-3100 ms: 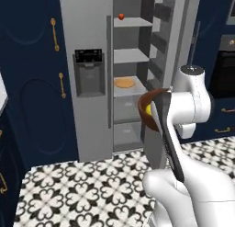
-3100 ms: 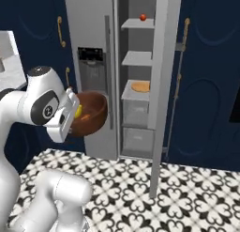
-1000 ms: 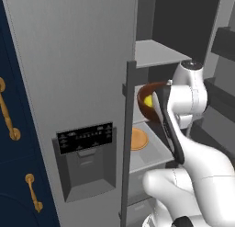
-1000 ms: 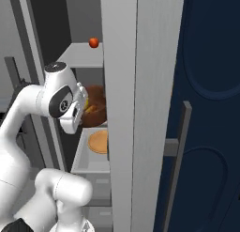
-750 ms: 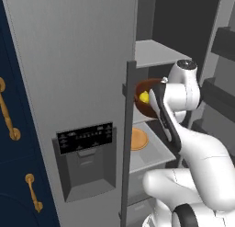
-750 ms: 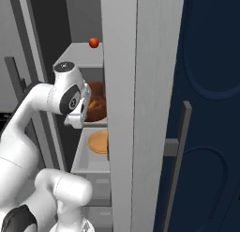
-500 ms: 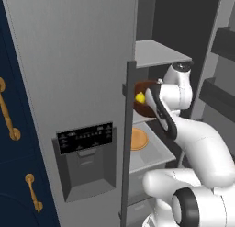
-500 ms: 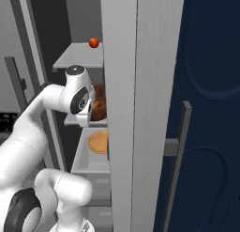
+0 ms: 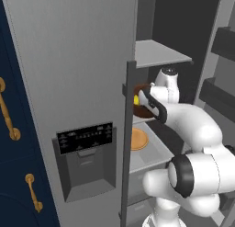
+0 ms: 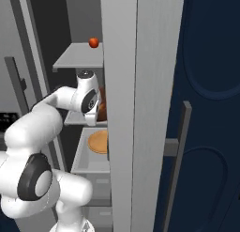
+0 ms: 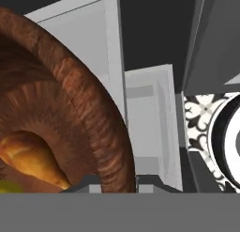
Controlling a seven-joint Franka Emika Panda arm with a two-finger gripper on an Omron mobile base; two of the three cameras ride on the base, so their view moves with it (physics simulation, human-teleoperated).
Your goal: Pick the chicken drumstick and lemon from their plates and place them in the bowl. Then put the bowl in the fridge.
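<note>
Fridge (image 9: 69, 60) door stands open on the right. Bowl (image 9: 142, 106), carrying lemon (image 9: 136, 99) and drumstick (image 11: 33, 163), has moved deeper inside since a second ago, above the orange dish (image 9: 137, 139). Gripper (image 9: 146, 98) stays clamped on its rim; release seems next.

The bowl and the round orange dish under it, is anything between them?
In the left base view the bowl hangs above the orange dish. Between them shows the grey shelf and dark fridge interior, no other thing.
</note>
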